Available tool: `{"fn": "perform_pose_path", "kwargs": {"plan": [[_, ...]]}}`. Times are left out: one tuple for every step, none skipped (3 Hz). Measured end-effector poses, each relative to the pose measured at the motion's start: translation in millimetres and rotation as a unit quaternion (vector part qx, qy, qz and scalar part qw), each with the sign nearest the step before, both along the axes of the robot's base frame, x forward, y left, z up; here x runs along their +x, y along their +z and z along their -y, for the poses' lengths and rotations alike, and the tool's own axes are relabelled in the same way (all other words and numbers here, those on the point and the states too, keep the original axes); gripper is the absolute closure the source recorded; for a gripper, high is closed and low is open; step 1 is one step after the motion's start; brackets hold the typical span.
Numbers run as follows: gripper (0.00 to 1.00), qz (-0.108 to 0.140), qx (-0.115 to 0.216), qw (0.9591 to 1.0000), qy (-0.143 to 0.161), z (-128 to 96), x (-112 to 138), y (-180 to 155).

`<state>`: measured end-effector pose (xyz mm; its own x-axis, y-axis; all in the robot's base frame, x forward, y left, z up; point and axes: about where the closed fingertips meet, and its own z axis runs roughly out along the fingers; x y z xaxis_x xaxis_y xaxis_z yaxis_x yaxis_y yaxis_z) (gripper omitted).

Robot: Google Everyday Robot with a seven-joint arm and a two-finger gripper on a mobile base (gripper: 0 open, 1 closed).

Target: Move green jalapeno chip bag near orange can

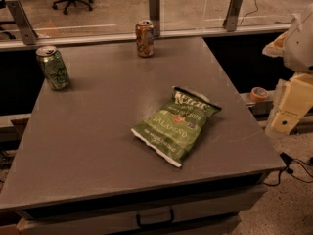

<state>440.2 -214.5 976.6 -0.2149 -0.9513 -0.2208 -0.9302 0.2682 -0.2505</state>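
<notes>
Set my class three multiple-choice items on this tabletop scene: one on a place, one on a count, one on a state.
1. Where does the orange can stand on the table?
A. At the far edge, near the middle
B. At the front left corner
C. On top of the chip bag

2. How many cans are on the table?
A. One
B. Two
C. Three

3. How is the green jalapeno chip bag placed?
A. Lying flat on the table
B. Standing upright
C. Hanging over the front edge

Answers:
1 A: the orange can stands at the back, by the glass rail.
2 B: only the orange can and the green can are there.
3 A: the bag lies flat right of centre, and the gripper is off the table's right side, apart from it.
</notes>
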Motion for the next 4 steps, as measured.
{"fn": "perform_pose_path", "kwargs": {"plan": [[0.00, 0.000, 0.000, 1.0000, 0.000, -0.2, 0.2, -0.1], [0.00, -0.018, 0.054, 0.9983, 0.014, -25.2, 22.9, -31.5], [0.00, -0.039, 0.125, 0.9909, 0.032, -65.0, 49.5, -70.9], [0.00, -0.041, 0.171, 0.9836, 0.039, -94.8, 71.9, -92.5]]}}
